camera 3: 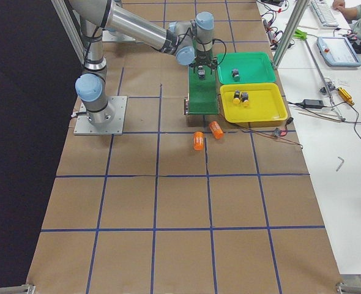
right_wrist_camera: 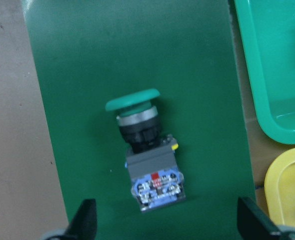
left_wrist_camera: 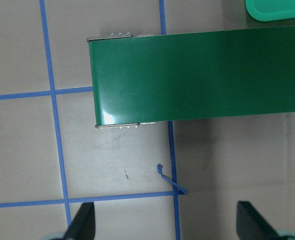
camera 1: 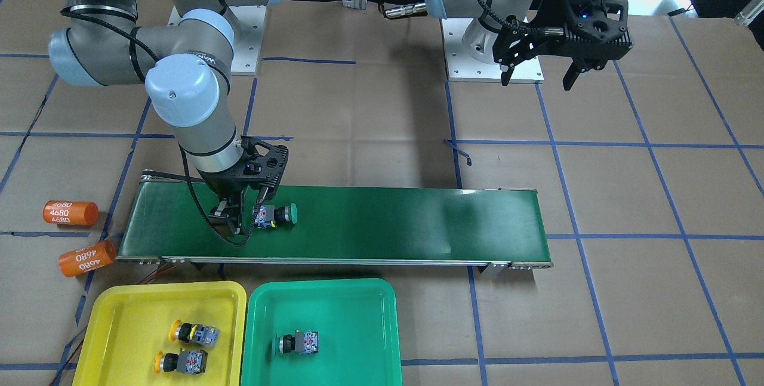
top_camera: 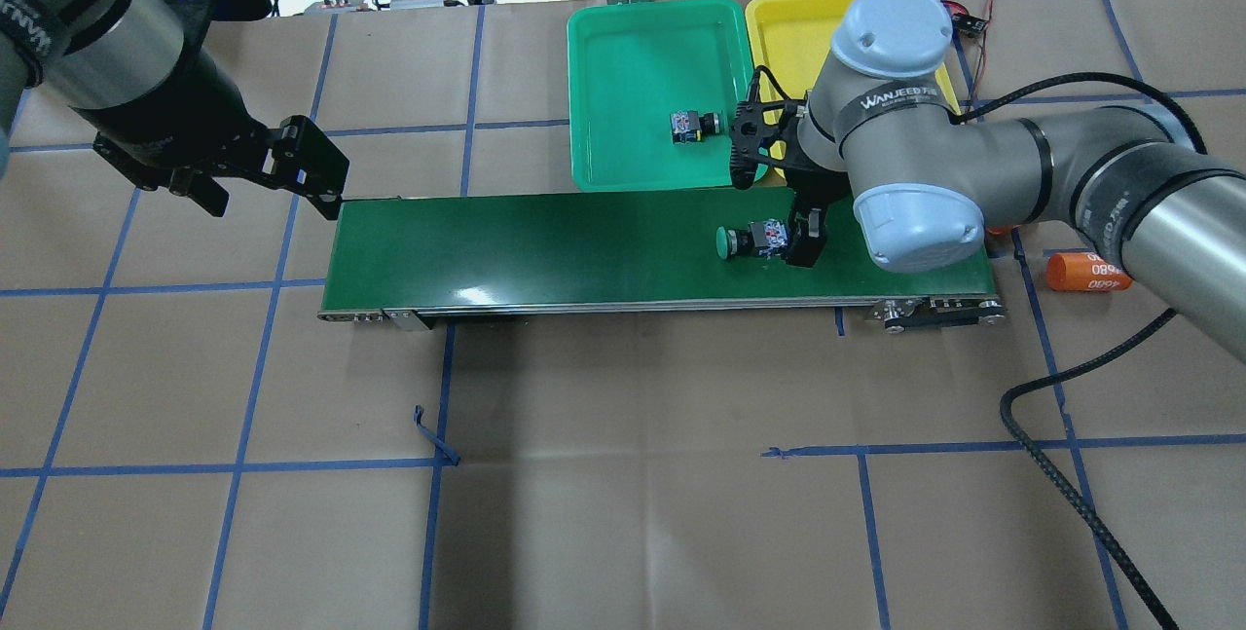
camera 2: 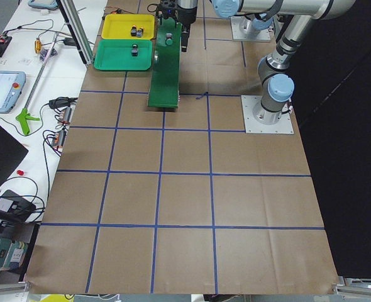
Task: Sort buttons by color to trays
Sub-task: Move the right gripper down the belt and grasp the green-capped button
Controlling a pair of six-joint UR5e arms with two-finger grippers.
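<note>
Yellow buttons [camera 1: 194,333] sit in the yellow tray [camera 1: 107,302], and one green button [camera 1: 296,343] in the green tray [camera 1: 382,314]. The last green button [camera 1: 277,215] lies on the conveyor belt [camera 1: 388,225], the right gripper [camera 1: 245,219] spread at its terminal end. The left gripper [camera 1: 537,80] hangs spread, well apart.

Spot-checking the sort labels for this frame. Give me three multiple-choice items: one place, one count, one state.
1. How many buttons lie in the yellow tray?
A) one B) two C) three

2. Where is the green button that is outside the trays?
A) on the conveyor belt B) in the yellow tray C) on top of another button

3. The right gripper is:
A) shut on the green button B) shut and empty C) open, straddling the green button

Answers:
1 B: two yellow buttons lie side by side in it.
2 A: it lies on its side on the dark green belt.
3 C: in the right wrist view the fingers stand wide apart, with the button between them and untouched.
</note>
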